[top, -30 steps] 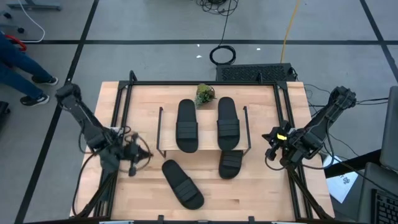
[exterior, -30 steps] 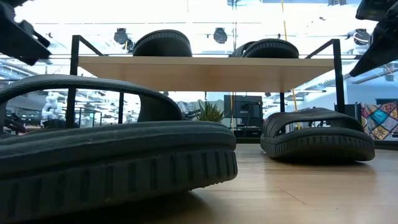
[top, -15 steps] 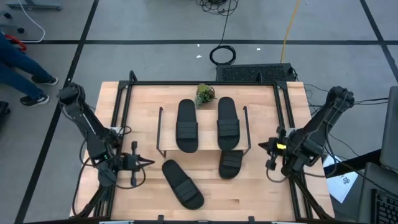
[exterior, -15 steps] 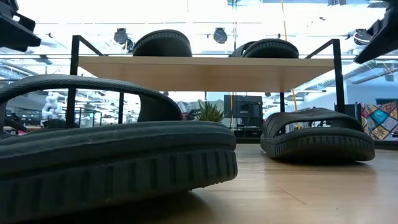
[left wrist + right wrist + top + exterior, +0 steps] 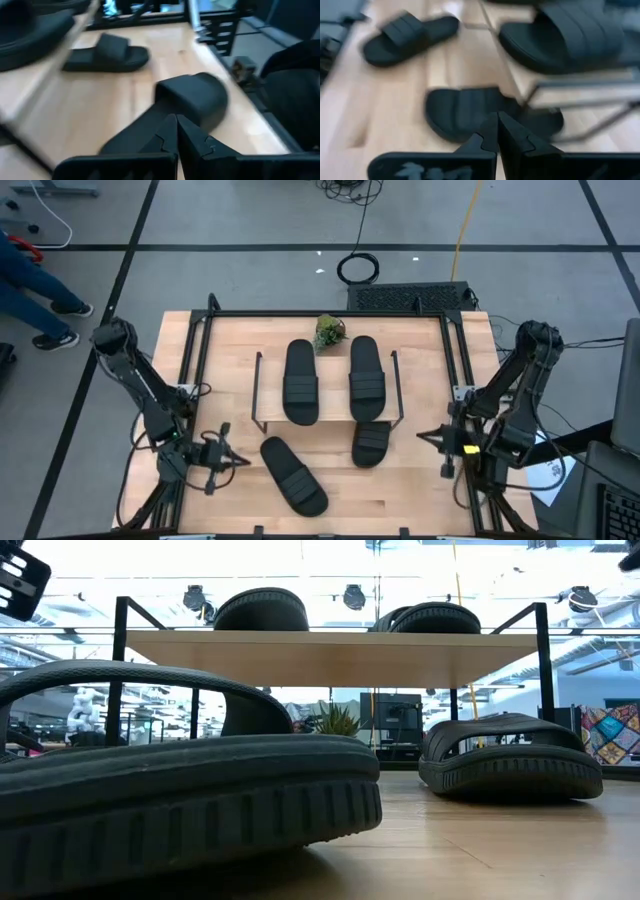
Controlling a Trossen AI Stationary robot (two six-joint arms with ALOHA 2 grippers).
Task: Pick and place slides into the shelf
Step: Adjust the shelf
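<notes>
Two black slides lie side by side on the shelf's top board (image 5: 333, 388), the left one (image 5: 300, 382) and the right one (image 5: 366, 378). A third slide (image 5: 293, 475) lies slanted on the table in front of the shelf. The fourth slide (image 5: 371, 442) rests on the table with its far end under the shelf. My left gripper (image 5: 236, 460) is shut, level, just left of the slanted slide (image 5: 192, 97). My right gripper (image 5: 424, 437) is shut, right of the fourth slide (image 5: 465, 112). Neither touches a slide.
A small green plant (image 5: 330, 332) stands behind the shelf at the table's far edge. A black frame (image 5: 200, 340) rims the tabletop. Bare wood lies at the near right (image 5: 400, 490). A person's legs (image 5: 30, 290) show on the floor far left.
Both grippers have moved toward the table's near edge. The right one has come level with the slide half under the shelf. The slides have not moved.
</notes>
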